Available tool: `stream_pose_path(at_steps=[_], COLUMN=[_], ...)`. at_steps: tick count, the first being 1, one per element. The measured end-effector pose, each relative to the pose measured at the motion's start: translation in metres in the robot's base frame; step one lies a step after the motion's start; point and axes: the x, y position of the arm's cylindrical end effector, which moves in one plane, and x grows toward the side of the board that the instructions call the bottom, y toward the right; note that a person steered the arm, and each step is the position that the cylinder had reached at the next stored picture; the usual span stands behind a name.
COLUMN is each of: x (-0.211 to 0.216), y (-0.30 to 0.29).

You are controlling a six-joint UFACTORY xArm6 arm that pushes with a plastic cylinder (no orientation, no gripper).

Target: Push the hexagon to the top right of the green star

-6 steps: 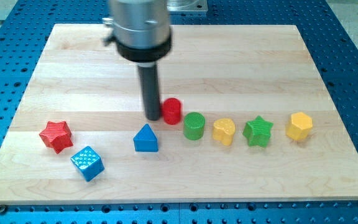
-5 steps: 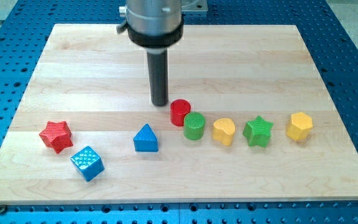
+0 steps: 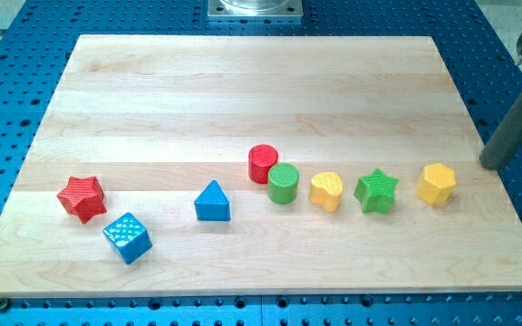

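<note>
The yellow hexagon [image 3: 436, 184] sits on the wooden board at the view's right, just right of the green star [image 3: 376, 191] and about level with it. My tip [image 3: 490, 165] stands at the board's right edge, right of the hexagon and slightly above it, with a gap between them. A yellow heart-like block [image 3: 326, 191] lies left of the star.
A green cylinder [image 3: 283, 184] and a red cylinder [image 3: 263, 164] touch near the board's middle. A blue triangle [image 3: 212, 201], a blue cube [image 3: 127, 237] and a red star [image 3: 82, 197] lie toward the view's lower left. The board [image 3: 243, 81] rests on a blue perforated table.
My rod has left the red cylinder, after nudging it right against the green cylinder, and has swung across to the board's right edge beside the hexagon.
</note>
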Motion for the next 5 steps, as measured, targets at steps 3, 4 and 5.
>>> stream_pose_path(at_steps=[3,4,5], x=[0.043,0.027,0.037], y=[-0.067,-0.092,-0.042])
